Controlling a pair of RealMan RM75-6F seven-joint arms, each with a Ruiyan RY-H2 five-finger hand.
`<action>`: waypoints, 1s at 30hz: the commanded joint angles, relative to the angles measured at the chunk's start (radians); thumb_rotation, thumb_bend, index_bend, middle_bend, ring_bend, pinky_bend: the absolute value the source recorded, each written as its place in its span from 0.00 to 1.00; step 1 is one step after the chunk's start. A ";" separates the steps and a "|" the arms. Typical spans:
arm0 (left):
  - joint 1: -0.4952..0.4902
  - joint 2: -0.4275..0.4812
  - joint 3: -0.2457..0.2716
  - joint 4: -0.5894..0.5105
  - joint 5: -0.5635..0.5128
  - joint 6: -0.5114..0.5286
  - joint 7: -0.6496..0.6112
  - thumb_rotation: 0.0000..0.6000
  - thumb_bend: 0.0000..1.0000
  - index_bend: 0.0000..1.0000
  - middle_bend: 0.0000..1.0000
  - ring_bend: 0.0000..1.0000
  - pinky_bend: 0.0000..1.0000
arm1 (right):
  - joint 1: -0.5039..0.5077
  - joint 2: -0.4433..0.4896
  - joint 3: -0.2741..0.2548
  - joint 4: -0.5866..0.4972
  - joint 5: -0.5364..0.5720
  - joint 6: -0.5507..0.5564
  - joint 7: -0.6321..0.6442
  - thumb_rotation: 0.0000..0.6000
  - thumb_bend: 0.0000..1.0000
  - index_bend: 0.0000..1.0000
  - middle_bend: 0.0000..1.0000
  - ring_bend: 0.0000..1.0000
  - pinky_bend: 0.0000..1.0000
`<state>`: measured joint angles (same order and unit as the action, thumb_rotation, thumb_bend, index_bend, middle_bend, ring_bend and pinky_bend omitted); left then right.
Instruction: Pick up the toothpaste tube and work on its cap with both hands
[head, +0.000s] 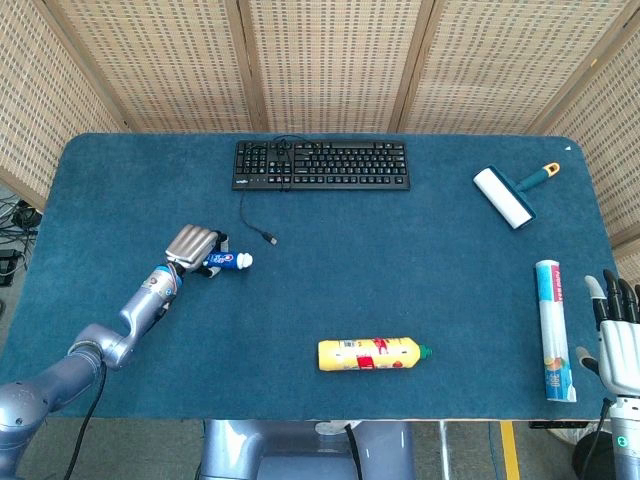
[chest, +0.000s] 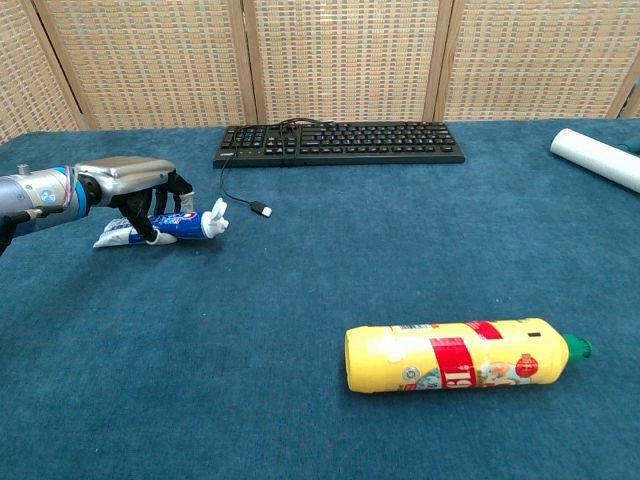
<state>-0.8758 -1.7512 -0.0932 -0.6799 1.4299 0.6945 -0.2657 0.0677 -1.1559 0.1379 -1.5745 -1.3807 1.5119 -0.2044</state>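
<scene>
The blue and white toothpaste tube (chest: 165, 227) lies at the left middle of the frame on the table (head: 330, 290) with its dark blue cloth cover, its white cap (chest: 215, 217) pointing right and tilted slightly up off the cloth while the flat crimped end rests on it. The silver left hand (chest: 128, 180) is arched palm-down over the tube's middle, its dark fingers (chest: 150, 232) curled down around the body on both sides and closed on it. In the head view the same hand (head: 192, 245) covers most of the tube (head: 228, 262), leaving only the capped end showing. Just above and to the right, a loose black cable plug (chest: 262, 210) lies on the cloth, leading up to the black computer keyboard (head: 321, 165) at the top centre. A yellow plastic bottle with a red label and green cap (head: 372, 354) lies on its side at the lower centre. A white lint roller with a teal handle (head: 510, 194) sits in the upper right, and a white cylindrical tube with printed ends (head: 553, 329) lies along the right edge. The right hand (head: 619, 345) is at the lower right corner, off the table's edge, fingers straight, upright and slightly apart, holding nothing.
</scene>
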 joint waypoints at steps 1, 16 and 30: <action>0.013 0.001 0.001 -0.006 0.005 0.038 -0.005 1.00 0.44 0.69 0.49 0.53 0.55 | 0.000 0.001 -0.001 -0.002 0.000 -0.001 0.002 1.00 0.00 0.00 0.00 0.00 0.00; 0.043 0.067 -0.005 -0.111 0.031 0.177 -0.028 1.00 0.54 0.74 0.53 0.57 0.63 | 0.001 0.008 -0.008 -0.018 -0.003 -0.010 0.008 1.00 0.00 0.00 0.00 0.00 0.00; -0.006 0.143 -0.084 -0.271 0.002 0.202 -0.083 1.00 0.54 0.75 0.53 0.57 0.63 | 0.110 0.118 0.040 -0.130 -0.032 -0.141 0.067 0.97 0.00 0.00 0.00 0.00 0.00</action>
<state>-0.8729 -1.6091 -0.1634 -0.9368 1.4417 0.8966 -0.3330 0.1534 -1.0666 0.1636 -1.6748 -1.3976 1.3936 -0.1468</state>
